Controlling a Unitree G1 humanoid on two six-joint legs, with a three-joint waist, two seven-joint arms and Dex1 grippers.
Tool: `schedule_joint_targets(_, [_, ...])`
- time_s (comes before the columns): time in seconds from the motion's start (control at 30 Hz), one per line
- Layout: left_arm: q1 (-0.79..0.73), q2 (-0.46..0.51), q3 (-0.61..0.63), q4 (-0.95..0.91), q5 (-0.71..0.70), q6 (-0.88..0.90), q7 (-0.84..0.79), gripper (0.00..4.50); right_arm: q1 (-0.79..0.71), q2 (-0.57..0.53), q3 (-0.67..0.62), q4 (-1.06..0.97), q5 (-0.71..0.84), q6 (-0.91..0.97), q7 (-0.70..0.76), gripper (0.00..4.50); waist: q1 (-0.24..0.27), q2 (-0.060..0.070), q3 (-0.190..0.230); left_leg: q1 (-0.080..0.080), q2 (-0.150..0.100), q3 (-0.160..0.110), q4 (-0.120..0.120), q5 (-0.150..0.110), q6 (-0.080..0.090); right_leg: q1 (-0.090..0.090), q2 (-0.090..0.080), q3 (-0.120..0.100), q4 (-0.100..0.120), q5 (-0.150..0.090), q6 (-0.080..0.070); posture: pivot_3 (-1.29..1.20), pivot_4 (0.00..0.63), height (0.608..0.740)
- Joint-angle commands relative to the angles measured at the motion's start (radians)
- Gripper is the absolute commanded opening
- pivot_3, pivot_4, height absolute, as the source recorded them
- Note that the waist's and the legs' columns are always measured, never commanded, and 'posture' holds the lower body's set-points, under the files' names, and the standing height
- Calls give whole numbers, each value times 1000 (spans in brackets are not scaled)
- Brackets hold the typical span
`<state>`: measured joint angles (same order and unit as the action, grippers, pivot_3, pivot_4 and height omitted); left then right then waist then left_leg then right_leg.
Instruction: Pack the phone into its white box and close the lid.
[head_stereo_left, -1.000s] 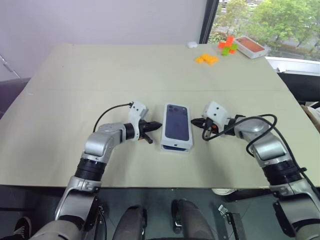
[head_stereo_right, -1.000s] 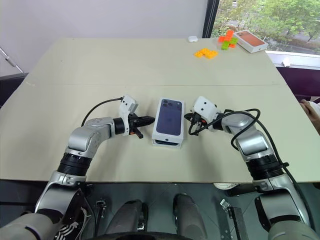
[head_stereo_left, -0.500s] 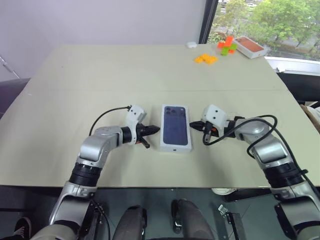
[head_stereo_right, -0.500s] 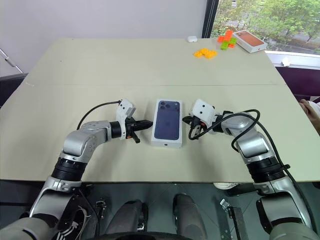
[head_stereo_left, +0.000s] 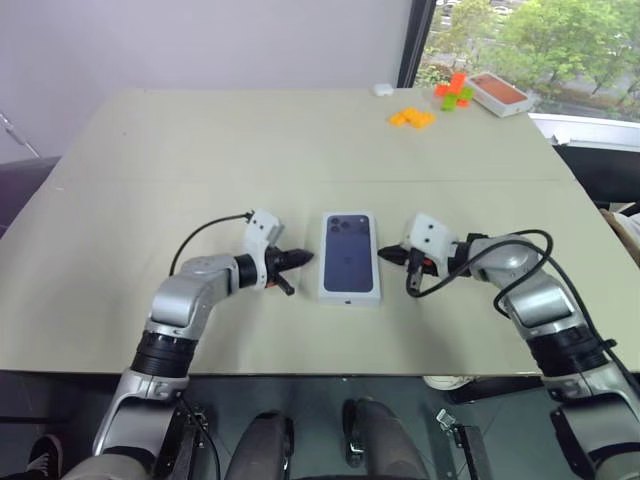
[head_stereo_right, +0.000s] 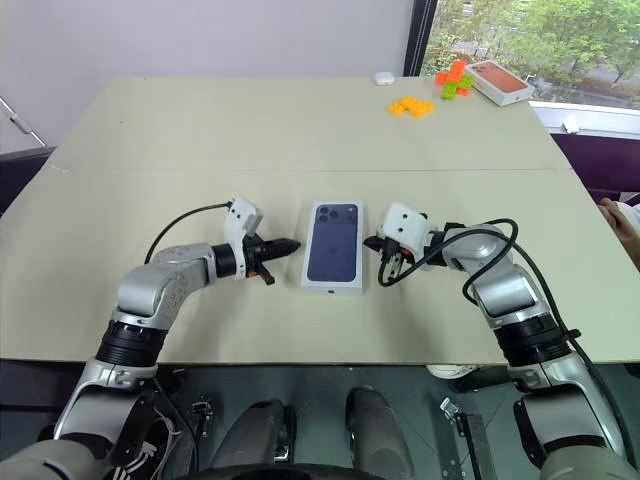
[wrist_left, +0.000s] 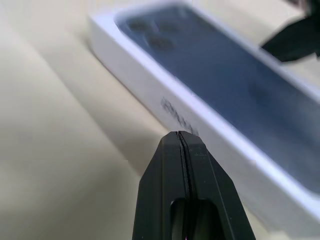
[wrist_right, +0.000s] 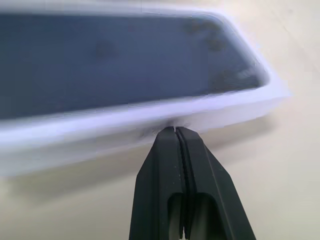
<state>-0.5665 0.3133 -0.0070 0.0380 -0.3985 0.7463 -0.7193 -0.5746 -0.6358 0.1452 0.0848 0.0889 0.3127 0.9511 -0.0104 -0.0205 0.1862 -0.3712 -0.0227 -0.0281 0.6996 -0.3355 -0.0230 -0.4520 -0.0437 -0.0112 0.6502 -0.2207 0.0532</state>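
The white box (head_stereo_left: 350, 294) lies closed in the middle of the table, its lid (head_stereo_left: 350, 250) seated flat on it with the dark phone picture facing up. The phone itself is hidden. My left gripper (head_stereo_left: 300, 257) is shut, its tip a short gap to the left of the box, pointing at its side wall (wrist_left: 200, 125). From the other side my right gripper (head_stereo_left: 388, 254) is shut as well, its tip close to the box's right side (wrist_right: 150, 120); whether it touches I cannot tell. Neither holds anything.
At the far right corner of the table (head_stereo_left: 200, 150) are an orange-topped box (head_stereo_left: 498, 92), orange blocks (head_stereo_left: 413, 118), orange and green blocks (head_stereo_left: 455, 92) and a small white object (head_stereo_left: 384, 89). The table's front edge is just below my arms.
The lid, slightly raised at the near end a second ago, now sits flush on the box. My left gripper has drawn away to the left; the right one has shifted slightly.
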Motion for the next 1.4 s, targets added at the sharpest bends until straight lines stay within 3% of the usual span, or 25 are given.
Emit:
schedule_joint_targets(0.03, [-81,-28,63,-9,-40,-45,36,0,-58,27,-55,1,36,-26,-30,41,1,0,0,0,0,0,0,0,0,0,0,0,0,0,0,0,150,740])
schedule_joint_targets(0.37, [-175,-134,-69,322,128,-251,85,0,-132,133,72,225,-172,-128,-205,41,-2,0,0,3,-1,0,-1,0,0,4,0,0,-1,1,1,0,150,740])
schedule_joint_targets(0.47, [-170,-120,-114,370,178,-274,66,0,-107,117,102,222,-192,-125,-171,41,-2,1,-1,2,-1,0,-1,0,0,2,0,0,-1,1,1,0,150,740])
schedule_joint_targets(0.63, [-97,-73,-160,251,158,-186,-25,0,-15,64,101,56,-106,-62,-19,41,-2,1,-1,5,0,0,-1,0,0,5,0,0,-1,1,1,0,150,740])
schedule_joint_targets(0.8, [-10,23,-186,78,119,-100,-130,0,80,-12,86,-114,7,14,135,41,-3,1,-1,18,0,-1,-3,-1,2,18,0,0,-4,0,1,0,150,740])
schedule_joint_targets(1.0, [49,101,-185,-15,88,-66,-195,0,121,-63,79,-207,90,89,229,41,-3,1,0,20,0,-1,-2,-1,3,20,1,0,-3,0,1,0,150,740])
schedule_joint_targets(1.13, [72,110,-150,-22,78,-93,-180,0,87,-25,56,-159,82,69,175,41,-4,1,0,20,1,-1,-2,-1,3,20,1,0,-3,0,1,0,150,740])
schedule_joint_targets(1.23, [62,86,-32,-15,39,-127,-110,905,31,31,-38,-97,148,103,107,936,-2,0,1,18,1,-1,-1,0,3,19,1,0,-3,0,1,0,150,740])
schedule_joint_targets(1.4, [88,160,109,-48,-22,-171,-130,3343,45,14,-128,-30,172,6,101,3427,0,0,1,15,1,-1,-3,0,2,15,0,0,-3,0,1,0,150,740])
